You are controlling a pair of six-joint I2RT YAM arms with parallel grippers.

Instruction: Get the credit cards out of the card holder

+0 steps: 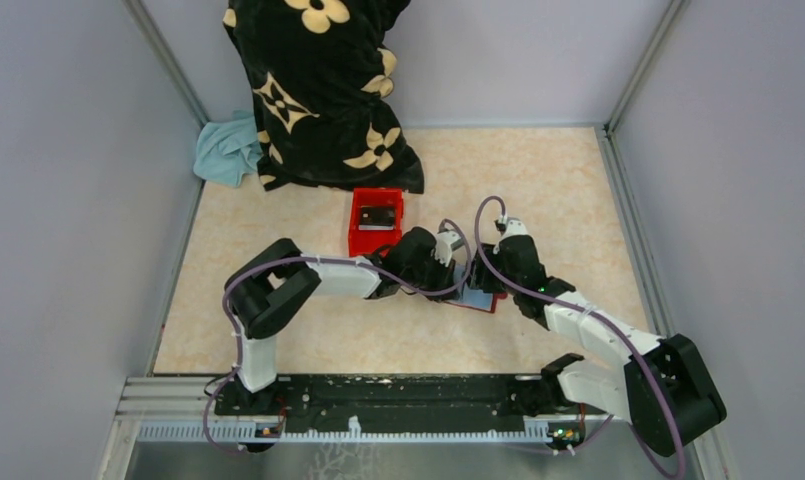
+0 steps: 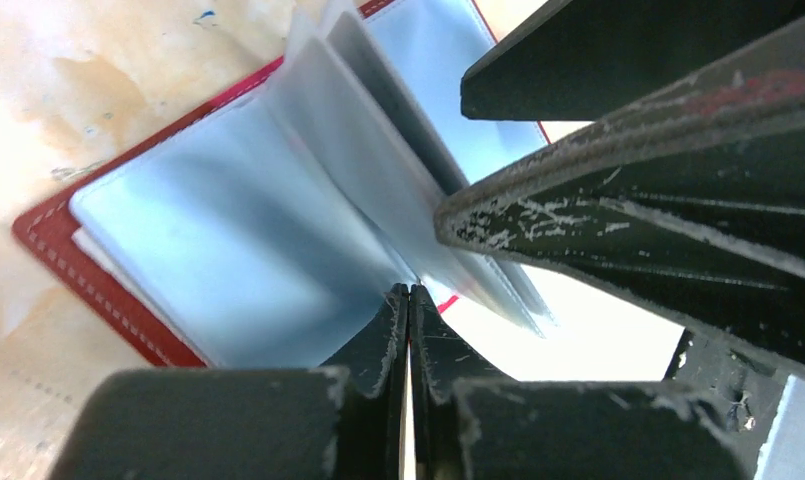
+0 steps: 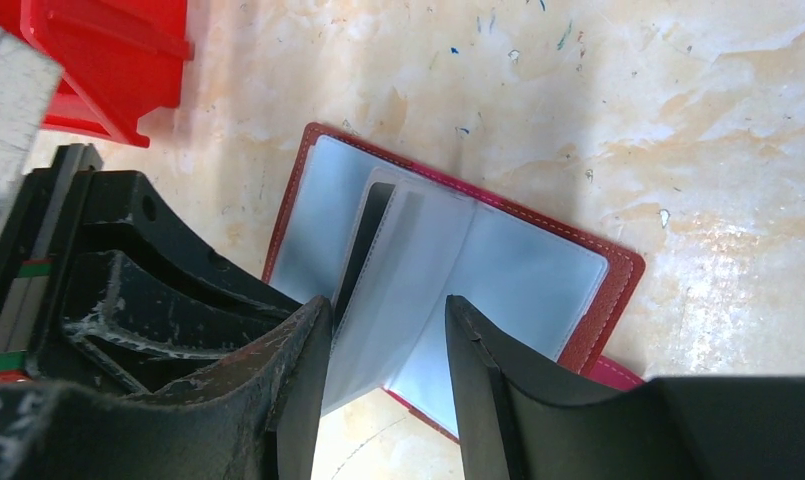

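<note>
The dark red card holder (image 3: 618, 290) lies open on the table, also seen in the top view (image 1: 492, 303) and the left wrist view (image 2: 48, 235). Pale blue-grey plastic leaves fill both halves, and a middle leaf stands up. My right gripper (image 3: 388, 335) (image 1: 490, 268) is open, its fingers astride that raised leaf without closing on it. My left gripper (image 2: 409, 292) (image 1: 458, 268) is shut, its tips at the raised leaf, perhaps pinching it. The right gripper's fingers (image 2: 628, 210) loom close beside it.
A bright red plastic box (image 1: 376, 222) (image 3: 98, 60) stands just behind the left gripper, holding a dark item. A black blanket with cream flowers (image 1: 323, 90) and a teal cloth (image 1: 226, 150) lie at the back left. Grey walls enclose the beige table (image 1: 558, 180).
</note>
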